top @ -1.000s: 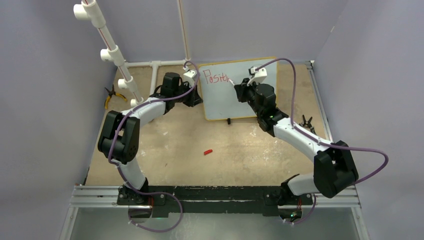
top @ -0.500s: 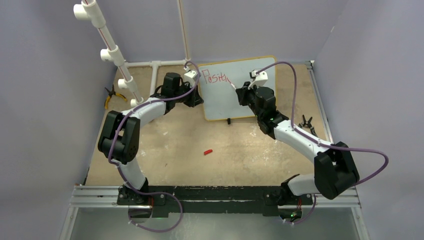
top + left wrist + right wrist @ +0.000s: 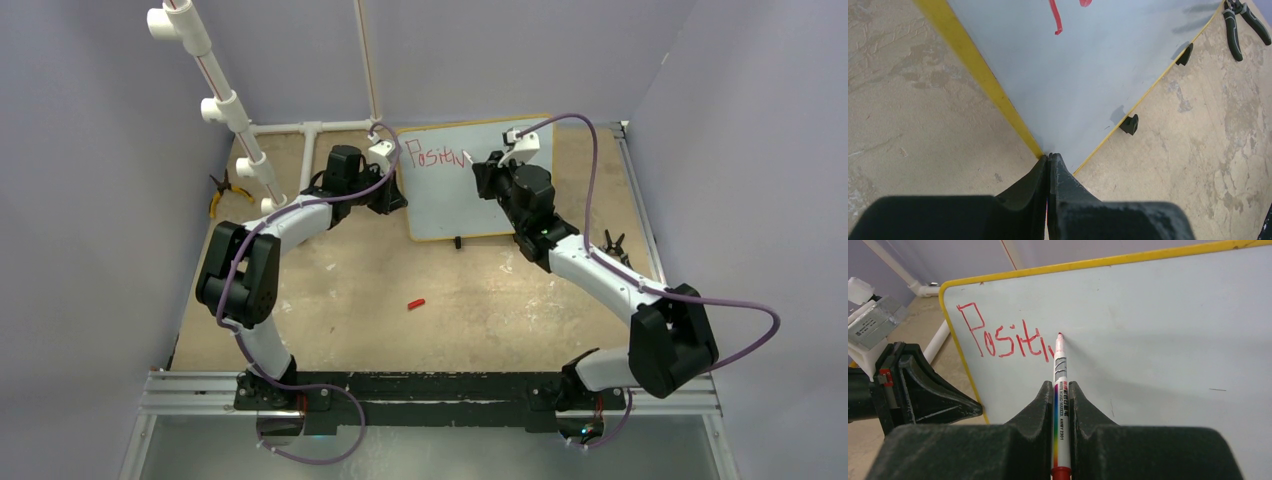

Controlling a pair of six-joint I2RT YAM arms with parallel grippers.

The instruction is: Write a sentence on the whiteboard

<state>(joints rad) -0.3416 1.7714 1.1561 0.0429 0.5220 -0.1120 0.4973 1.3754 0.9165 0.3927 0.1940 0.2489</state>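
Bench [image 3: 400, 270] carries the whiteboard [image 3: 450, 205] at far centre, its right part hidden under the right arm. Left gripper [image 3: 1048, 158]: fingers pinched nearly together at the board's left edge, short of the near-left corner, which they hide. Right gripper [image 3: 1061, 385]: fingers closed on the marker [image 3: 1059, 360], its rear end cut off and its tip touching the board just right of the sentence [image 3: 1009, 344]. That reads "Positiv", with the last stroke unclear.

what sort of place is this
Likely a robot lab test cell: the left arm and right arm are bolted to a metal rail, plain walls box in a scuffed table, and a PVC pipe frame stands behind.
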